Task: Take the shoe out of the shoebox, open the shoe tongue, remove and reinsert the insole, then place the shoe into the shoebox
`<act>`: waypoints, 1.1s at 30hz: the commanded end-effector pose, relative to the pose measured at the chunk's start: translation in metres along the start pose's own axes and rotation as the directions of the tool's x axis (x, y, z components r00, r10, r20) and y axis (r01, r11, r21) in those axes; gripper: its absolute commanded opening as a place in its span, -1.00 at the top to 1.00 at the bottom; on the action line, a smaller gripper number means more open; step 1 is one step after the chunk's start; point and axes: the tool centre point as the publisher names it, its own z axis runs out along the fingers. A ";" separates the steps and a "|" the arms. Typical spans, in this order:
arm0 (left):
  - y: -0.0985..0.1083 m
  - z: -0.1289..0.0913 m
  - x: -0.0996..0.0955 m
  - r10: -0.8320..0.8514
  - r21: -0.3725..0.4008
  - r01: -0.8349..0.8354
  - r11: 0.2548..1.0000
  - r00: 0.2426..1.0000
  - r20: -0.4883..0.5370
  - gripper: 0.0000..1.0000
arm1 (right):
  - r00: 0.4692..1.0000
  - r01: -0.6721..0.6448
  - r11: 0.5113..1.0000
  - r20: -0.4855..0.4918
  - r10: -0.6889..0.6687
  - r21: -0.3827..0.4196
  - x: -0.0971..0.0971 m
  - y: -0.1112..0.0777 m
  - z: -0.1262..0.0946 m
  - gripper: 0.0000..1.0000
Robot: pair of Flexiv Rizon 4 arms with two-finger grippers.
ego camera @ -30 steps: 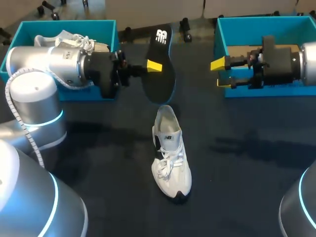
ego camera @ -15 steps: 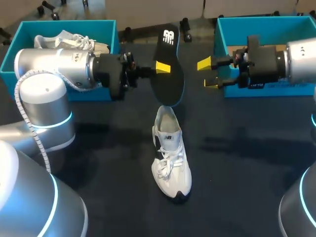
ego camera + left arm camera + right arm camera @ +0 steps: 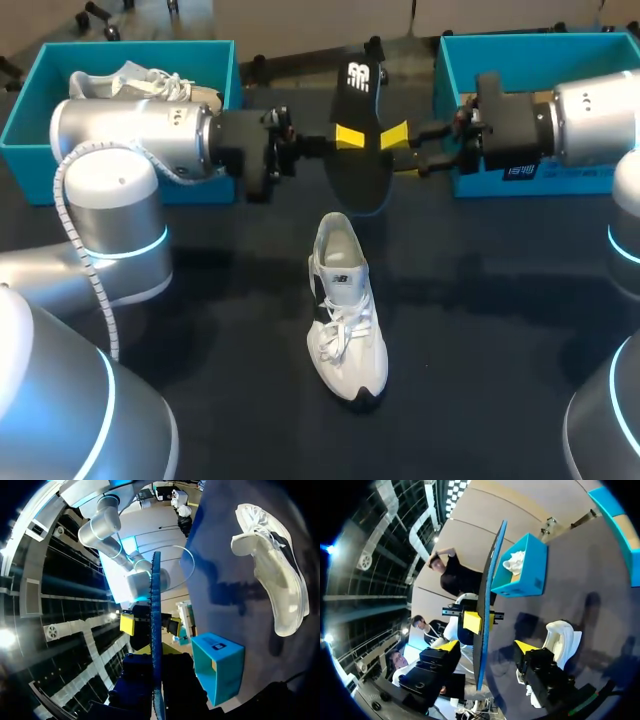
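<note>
Now the right gripper (image 3: 398, 147), fingers apart, has closed in on the insole (image 3: 358, 175), which the left gripper (image 3: 348, 136) holds clamped in the air above the shoe (image 3: 345, 310) on the bench (image 3: 500, 330). A handover for reinsertion appears imminent.

Overhead, two wrist views; common insole (image 3: 360, 178)

This reads to me as a robotics lab: my left arm (image 3: 130, 135) and right arm (image 3: 590, 105), silver with glowing blue joint rings, hang over a dark table (image 3: 480, 340) staged with the left shoebox (image 3: 25, 125) and right shoebox (image 3: 540, 45), both teal.
</note>
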 end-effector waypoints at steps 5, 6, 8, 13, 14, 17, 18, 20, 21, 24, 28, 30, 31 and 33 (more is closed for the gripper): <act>0.009 0.013 0.003 0.004 -0.013 -0.004 1.000 1.000 0.010 1.00 | 1.000 0.003 1.000 -0.009 -0.003 0.013 0.002 0.001 0.010 0.02; 0.010 0.014 0.003 0.004 -0.014 -0.004 1.000 1.000 0.010 1.00 | 1.000 0.004 1.000 -0.010 -0.004 0.013 0.002 0.001 0.011 0.03; 0.009 0.016 0.003 0.004 -0.015 -0.004 1.000 1.000 0.011 1.00 | 1.000 0.005 1.000 -0.010 -0.005 0.011 0.002 0.000 0.011 0.05; 0.009 0.020 0.004 0.002 -0.026 -0.001 1.000 1.000 0.014 1.00 | 1.000 0.007 1.000 -0.012 -0.007 0.012 0.003 -0.001 0.013 0.11; 0.009 0.021 0.004 0.001 -0.027 -0.001 1.000 1.000 0.015 1.00 | 1.000 0.008 1.000 -0.013 -0.008 0.013 0.003 0.000 0.014 0.12; 0.009 0.021 0.003 0.002 -0.032 -0.001 0.999 1.000 0.017 1.00 | 1.000 0.009 1.000 -0.016 -0.009 0.015 0.003 0.000 0.015 0.22; 0.009 0.022 0.003 0.001 -0.033 0.000 0.999 1.000 0.018 1.00 | 1.000 0.009 1.000 -0.016 -0.009 0.015 0.003 0.000 0.015 0.24; 0.009 0.023 0.002 0.000 -0.032 0.001 1.000 1.000 0.021 1.00 | 1.000 0.008 1.000 -0.017 -0.008 0.015 0.002 -0.001 0.015 0.28; 0.008 0.022 0.001 0.000 -0.031 0.001 1.000 1.000 0.023 1.00 | 1.000 0.007 1.000 -0.016 -0.007 0.015 0.001 -0.001 0.015 0.33; 0.008 0.021 -0.001 0.000 -0.028 0.001 1.000 1.000 0.027 1.00 | 1.000 0.008 1.000 -0.016 -0.007 0.012 0.001 -0.001 0.015 0.49; 0.008 0.020 0.001 -0.001 -0.032 0.001 0.999 1.000 0.026 1.00 | 1.000 0.006 1.000 -0.018 -0.006 0.010 0.000 -0.003 0.016 1.00; 0.009 0.020 0.001 -0.002 -0.034 0.003 0.999 1.000 0.026 1.00 | 1.000 0.007 1.000 -0.018 -0.006 0.008 0.000 -0.003 0.016 1.00; 0.009 0.020 0.001 -0.003 -0.034 0.004 0.999 1.000 0.027 1.00 | 1.000 0.007 1.000 -0.018 -0.007 0.007 0.000 -0.003 0.016 1.00; 0.008 0.020 0.001 -0.008 -0.029 0.009 1.000 1.000 0.029 1.00 | 1.000 0.009 1.000 -0.021 -0.009 0.008 0.000 -0.003 0.017 1.00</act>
